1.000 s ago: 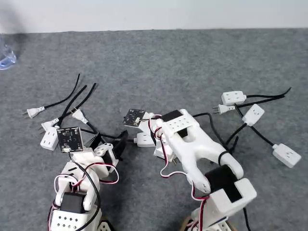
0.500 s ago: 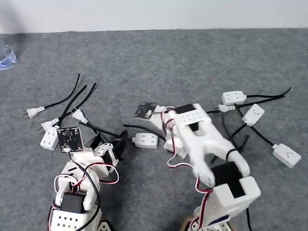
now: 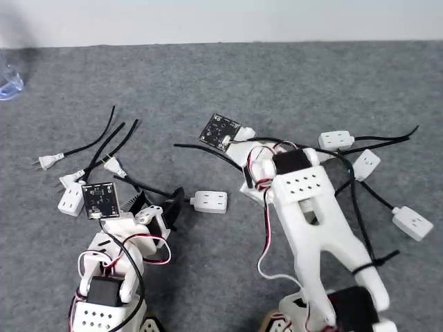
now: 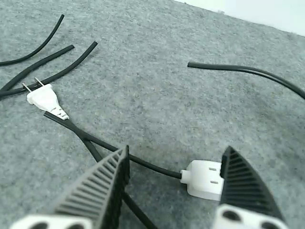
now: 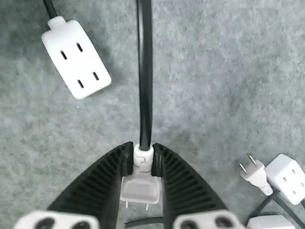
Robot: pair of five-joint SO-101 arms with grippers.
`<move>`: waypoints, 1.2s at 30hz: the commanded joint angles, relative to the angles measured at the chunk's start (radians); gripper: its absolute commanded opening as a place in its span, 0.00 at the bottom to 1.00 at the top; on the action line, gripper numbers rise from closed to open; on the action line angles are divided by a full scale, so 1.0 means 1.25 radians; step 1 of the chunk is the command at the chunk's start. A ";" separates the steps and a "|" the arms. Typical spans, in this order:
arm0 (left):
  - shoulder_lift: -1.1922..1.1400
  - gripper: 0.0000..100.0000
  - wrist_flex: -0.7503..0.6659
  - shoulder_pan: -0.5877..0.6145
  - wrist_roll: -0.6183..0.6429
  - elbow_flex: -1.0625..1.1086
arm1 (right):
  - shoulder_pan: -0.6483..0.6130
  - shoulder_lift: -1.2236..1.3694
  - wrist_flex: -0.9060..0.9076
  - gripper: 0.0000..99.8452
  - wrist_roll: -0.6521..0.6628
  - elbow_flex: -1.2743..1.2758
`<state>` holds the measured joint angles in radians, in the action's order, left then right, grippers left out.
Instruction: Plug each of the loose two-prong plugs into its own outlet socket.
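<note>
Right gripper [image 5: 141,148]: clamped on a two-prong plug [image 5: 139,188] at its collar; the plug's cable [image 5: 144,71] runs straight ahead over the worktop [image 3: 291,76].
Left gripper [image 4: 176,151]: spread wide and holding nothing, low over the worktop just beside an outlet socket [image 4: 205,179].
Step in hand: probably carrying the grasped plug to a socket (its prongs seem to face back toward the wrist).
Next move: likely calls for turning or regrasping the plug so the prongs meet the slots of a free socket [image 5: 76,58], with that socket steadied.
</note>
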<state>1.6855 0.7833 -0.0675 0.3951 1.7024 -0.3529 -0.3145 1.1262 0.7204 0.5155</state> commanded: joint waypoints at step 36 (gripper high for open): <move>0.007 0.29 -0.270 -0.247 -0.018 -0.020 | -0.145 -0.175 0.028 0.03 0.034 0.133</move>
<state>1.6855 0.4749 -0.3452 0.3874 1.7024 -0.5585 -0.5033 1.1845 0.7649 0.6905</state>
